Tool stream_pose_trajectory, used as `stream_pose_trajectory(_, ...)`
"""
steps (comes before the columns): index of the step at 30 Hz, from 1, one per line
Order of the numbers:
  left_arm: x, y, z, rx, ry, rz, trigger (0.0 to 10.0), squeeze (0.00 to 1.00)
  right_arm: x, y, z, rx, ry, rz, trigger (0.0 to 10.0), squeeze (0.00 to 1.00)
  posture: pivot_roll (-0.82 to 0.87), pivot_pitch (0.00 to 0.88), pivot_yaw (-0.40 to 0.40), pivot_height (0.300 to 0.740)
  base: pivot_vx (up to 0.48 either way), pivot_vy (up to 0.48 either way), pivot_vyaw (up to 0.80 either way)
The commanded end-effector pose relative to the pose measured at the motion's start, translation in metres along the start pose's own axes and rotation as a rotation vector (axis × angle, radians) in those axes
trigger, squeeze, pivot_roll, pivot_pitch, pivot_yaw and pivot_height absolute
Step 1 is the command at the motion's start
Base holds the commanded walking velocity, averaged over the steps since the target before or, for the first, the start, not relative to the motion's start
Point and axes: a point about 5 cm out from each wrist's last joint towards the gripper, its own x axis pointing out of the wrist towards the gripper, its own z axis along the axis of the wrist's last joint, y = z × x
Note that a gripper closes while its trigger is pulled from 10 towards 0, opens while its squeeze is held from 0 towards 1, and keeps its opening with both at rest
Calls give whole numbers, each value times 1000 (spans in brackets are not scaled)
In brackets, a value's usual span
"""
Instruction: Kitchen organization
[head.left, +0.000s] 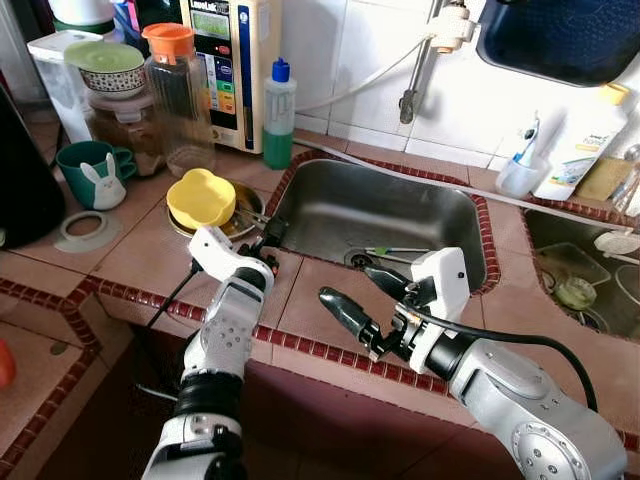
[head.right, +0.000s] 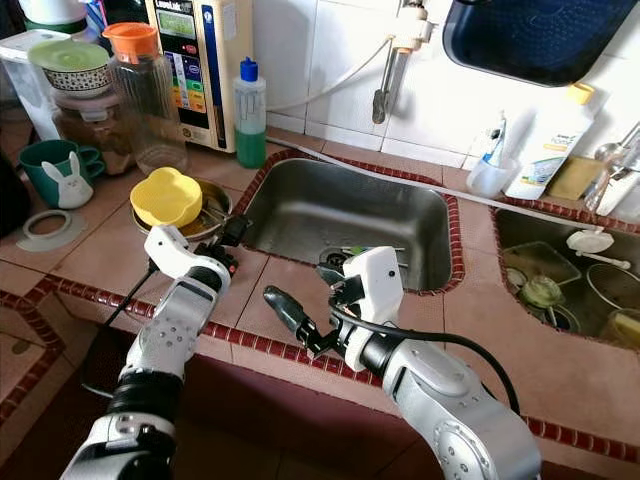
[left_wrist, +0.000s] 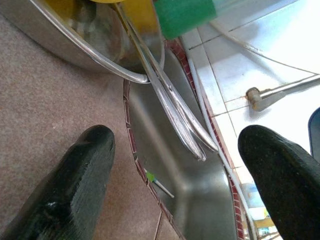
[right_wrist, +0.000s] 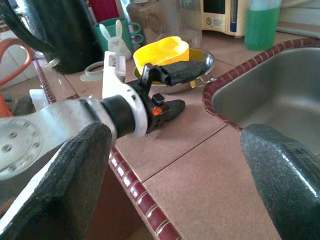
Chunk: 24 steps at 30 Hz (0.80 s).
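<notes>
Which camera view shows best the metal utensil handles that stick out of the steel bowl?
The left wrist view: the utensil handles run close and sharp between the open left gripper fingers, over the steel bowl rim toward the sink. The eye views show them small beside the yellow dish; the right wrist view hides them behind the left gripper.

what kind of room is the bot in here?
Almost certainly a home kitchen: a stainless steel sink set in a tiled counter with dark red trim, a bottle of green dish liquid with a blue cap, and a yellow bowl on a metal dish beside the basin.

Left end effector (head.left: 268, 238) beside yellow bowl (head.left: 200, 197), sink (head.left: 330, 170).
</notes>
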Motion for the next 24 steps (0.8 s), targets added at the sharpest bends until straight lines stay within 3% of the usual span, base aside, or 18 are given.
stream_pose_trajectory(1,7,-26,-25,-66,63,-45,10000,0,-2,-1,5,-16,-9,-15,10000,0,-30,28,-91,740,0,0,0)
stream_pose_trajectory(4,10,-35,-22,-34,43,-81,10000,0,-2,-1,6,-18,-11,-21,10000,0,-32,33,-90,740,0,0,0)
stream_pose_trajectory(10,10,-35,-15,44,-1,-43,10000,0,-2,-1,5,-16,-12,-23,10000,0,-29,36,-85,740,0,0,0)
stream_pose_trajectory(16,10,-43,-8,104,-33,-102,10000,0,0,-1,6,-13,-18,-24,10000,0,-20,39,-81,740,0,0,0)
stream_pose_trajectory(24,10,-54,-8,97,-29,-151,10000,0,2,-1,6,-11,-27,-26,10000,0,-17,43,-73,740,0,0,0)
